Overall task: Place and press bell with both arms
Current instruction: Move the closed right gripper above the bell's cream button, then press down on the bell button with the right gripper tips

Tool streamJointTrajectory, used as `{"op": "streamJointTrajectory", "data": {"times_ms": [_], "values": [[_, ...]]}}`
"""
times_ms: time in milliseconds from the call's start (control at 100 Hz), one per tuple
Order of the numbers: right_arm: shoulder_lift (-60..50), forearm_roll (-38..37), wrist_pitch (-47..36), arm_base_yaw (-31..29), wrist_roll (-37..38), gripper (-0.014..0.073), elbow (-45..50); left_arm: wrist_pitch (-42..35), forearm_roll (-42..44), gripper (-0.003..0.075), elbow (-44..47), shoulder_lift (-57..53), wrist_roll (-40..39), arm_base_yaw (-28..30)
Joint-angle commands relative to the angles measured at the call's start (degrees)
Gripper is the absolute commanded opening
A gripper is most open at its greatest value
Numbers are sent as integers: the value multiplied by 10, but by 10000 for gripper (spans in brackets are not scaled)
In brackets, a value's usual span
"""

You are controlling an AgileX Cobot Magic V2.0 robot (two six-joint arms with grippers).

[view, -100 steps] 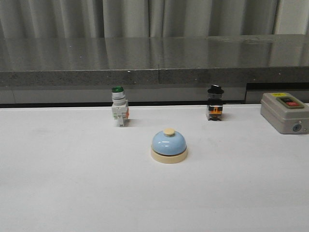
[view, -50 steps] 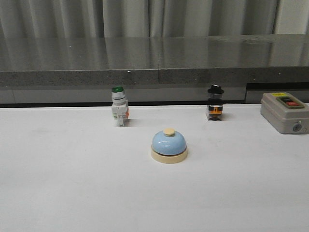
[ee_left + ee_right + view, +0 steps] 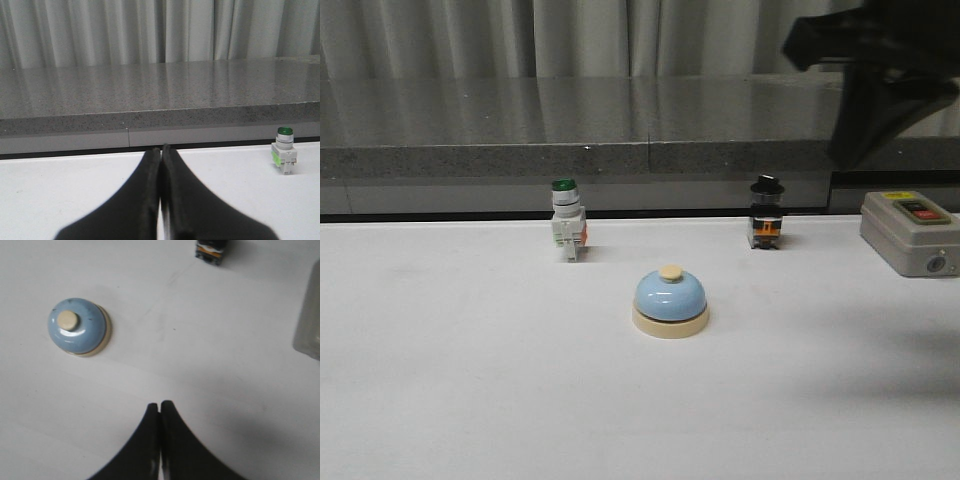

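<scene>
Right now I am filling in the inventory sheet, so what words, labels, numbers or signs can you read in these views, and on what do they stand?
No text can be read in any view.
Grey box: a yellow label by its red button, too small and blurred to read.
Green-capped switch: small green and orange marks, no legible characters.
Black-knobbed switch: an orange patch, unreadable.
Bell: no markings visible.

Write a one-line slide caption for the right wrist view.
Shut right gripper hovering above the white table, the blue bell off to one side.
</scene>
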Motion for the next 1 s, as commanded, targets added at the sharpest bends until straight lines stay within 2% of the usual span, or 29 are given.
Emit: {"op": "streamJointTrajectory", "data": {"times_ms": [0, 250, 490, 990], "values": [[21, 5, -26, 21, -6, -60, -48, -48, -2, -20, 24, -17, -4, 3], [120, 6, -20, 72, -6, -60, -127, -48, -2, -20, 24, -17, -4, 3], [178, 11, -12, 94, -6, -60, -177, -48, -2, -20, 24, -17, -4, 3], [237, 16, -18, 101, -6, -60, -198, -48, -2, -20, 24, -17, -4, 3]]}}
